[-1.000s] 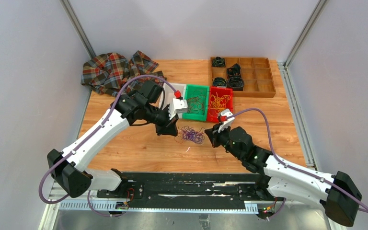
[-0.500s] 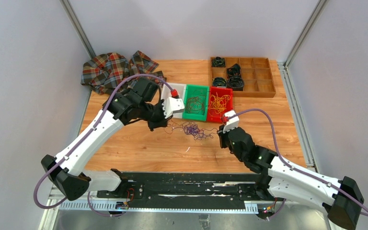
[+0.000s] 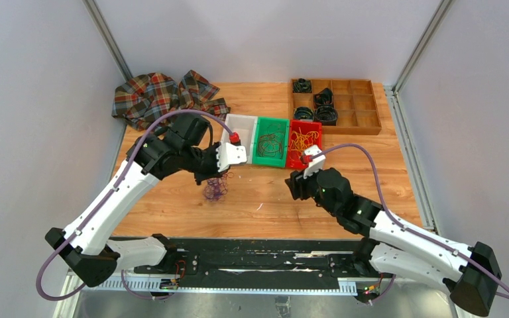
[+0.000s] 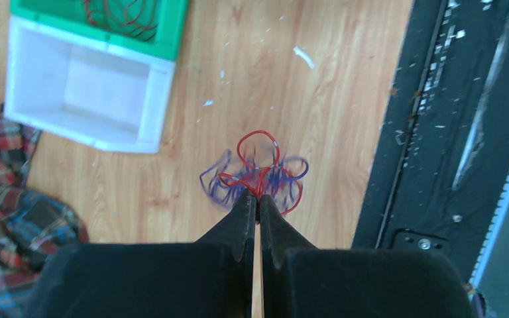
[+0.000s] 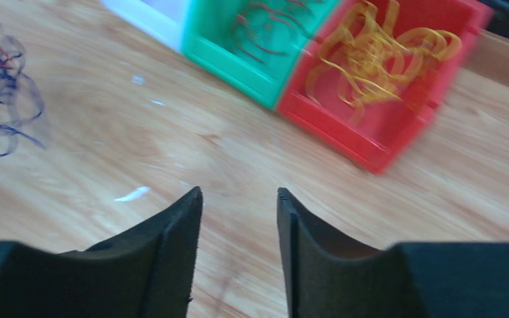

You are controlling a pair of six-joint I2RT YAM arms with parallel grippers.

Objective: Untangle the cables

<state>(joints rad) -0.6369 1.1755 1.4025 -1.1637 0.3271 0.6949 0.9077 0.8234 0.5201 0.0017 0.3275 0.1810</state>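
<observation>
Left gripper: the fingers are pinched nearly together on the top of a purple-and-red tangle of cables. In the overhead view the gripper sits left of centre with the tangle hanging just beneath it. Whether the loops touch the wood cannot be told.

Right gripper: the fingers are parted with nothing between them, over bare table. In the overhead view it sits right of centre, near the red tray's lower edge and well apart from the tangle.

Trays: a white tray, a green tray and a red tray stand side by side, touching, just above centre. Dark cables lie in the green tray and yellow-orange cables in the red one.

Open room: a bare band of wood runs between the two grippers and down to the lower edge of the table. From the left wrist, bare boards separate the tangle from the white tray at upper left.

Edges: a black rail borders the table along the bottom of the frame, and in the left wrist view it runs just right of the tangle. A plaid cloth fills the upper left corner. A wooden divided box holding black coils sits at upper right, just beside the red tray.
</observation>
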